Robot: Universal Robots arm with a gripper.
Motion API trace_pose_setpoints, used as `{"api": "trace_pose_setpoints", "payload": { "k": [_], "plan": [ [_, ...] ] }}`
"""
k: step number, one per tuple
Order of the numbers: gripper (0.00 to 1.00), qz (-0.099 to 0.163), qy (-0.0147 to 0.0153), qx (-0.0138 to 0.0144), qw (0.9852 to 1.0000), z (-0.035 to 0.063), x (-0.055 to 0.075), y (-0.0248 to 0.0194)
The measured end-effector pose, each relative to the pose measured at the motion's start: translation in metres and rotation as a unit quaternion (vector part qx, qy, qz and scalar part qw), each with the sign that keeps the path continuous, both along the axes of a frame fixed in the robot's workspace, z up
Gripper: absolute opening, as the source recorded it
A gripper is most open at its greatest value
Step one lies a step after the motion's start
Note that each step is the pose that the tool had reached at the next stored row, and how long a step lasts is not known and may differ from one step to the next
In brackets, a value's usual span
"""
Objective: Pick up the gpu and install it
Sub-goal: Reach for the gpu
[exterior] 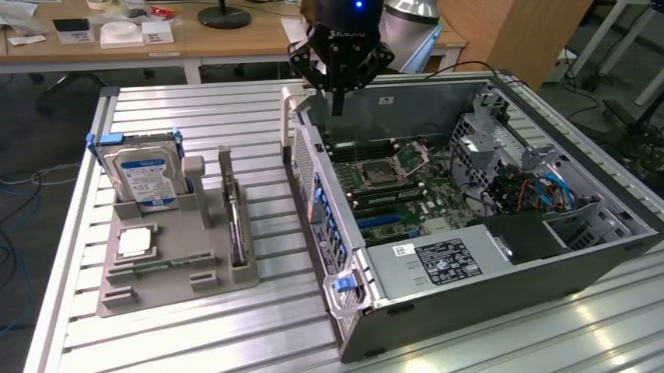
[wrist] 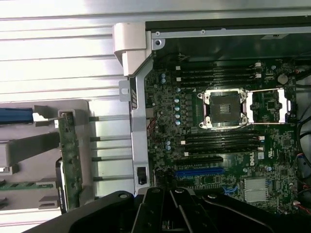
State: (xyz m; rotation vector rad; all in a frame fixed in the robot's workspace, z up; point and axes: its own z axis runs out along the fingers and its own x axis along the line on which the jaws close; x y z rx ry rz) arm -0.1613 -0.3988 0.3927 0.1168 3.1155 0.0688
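The gpu [exterior: 236,224] stands on edge in a slot of the grey holder [exterior: 176,233] on the worktop [exterior: 207,334], presumably so it can be pinched from above; the gripper [exterior: 337,107] hangs shut and empty over the computer case [exterior: 498,307], laid open to expose its motherboard [wrist: 218,121].

Robotics lab: slotted alu bench [exterior: 207,326], open PC case [exterior: 446,311], cluttered desks [exterior: 249,39] behind

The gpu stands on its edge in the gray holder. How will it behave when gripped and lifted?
The gpu is a thin flat board, so probably stiff and light for its size. Standing on edge in the gray holder, it may tilt if pushed sideways. Its face seems to carry small components, so it is likely fragile there.
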Motion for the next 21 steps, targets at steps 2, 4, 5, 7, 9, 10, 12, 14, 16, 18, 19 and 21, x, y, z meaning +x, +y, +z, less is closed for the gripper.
{"api": "trace_pose_setpoints", "payload": {
  "k": [2,4,5,7,9,10,12,14,16,18,19,21],
  "plan": [
    [0.11,0.000,0.0001,0.0000,1.0000,0.0000,-0.0007,0.0000],
    [0.11,0.000,0.0002,0.0000,1.0000,0.0000,-0.0014,0.0000],
    [0.11,0.000,0.0002,0.0000,1.0000,0.0000,-0.0018,0.0000],
    [0.11,0.000,0.0003,0.0000,1.0000,-0.0001,-0.0025,0.0000],
    [0.11,0.000,0.0003,0.0000,1.0000,-0.0001,-0.0032,0.0000],
    [0.11,0.000,0.0004,0.0000,1.0000,-0.0001,-0.0037,0.0000],
    [0.11,0.000,0.0004,0.0000,1.0000,-0.0001,-0.0047,0.0000],
    [0.11,0.000,0.0004,0.0000,1.0000,-0.0001,-0.0056,0.0000],
    [0.11,0.000,0.0004,0.0000,1.0000,-0.0001,-0.0066,0.0000],
    [0.11,0.000,0.0004,0.0000,1.0000,-0.0002,-0.0076,0.0000],
    [0.11,0.000,0.0004,0.0000,1.0000,-0.0002,-0.0081,0.0000],
    [0.11,0.000,0.0004,0.0000,1.0000,-0.0002,-0.0092,0.0000]
  ]
}}
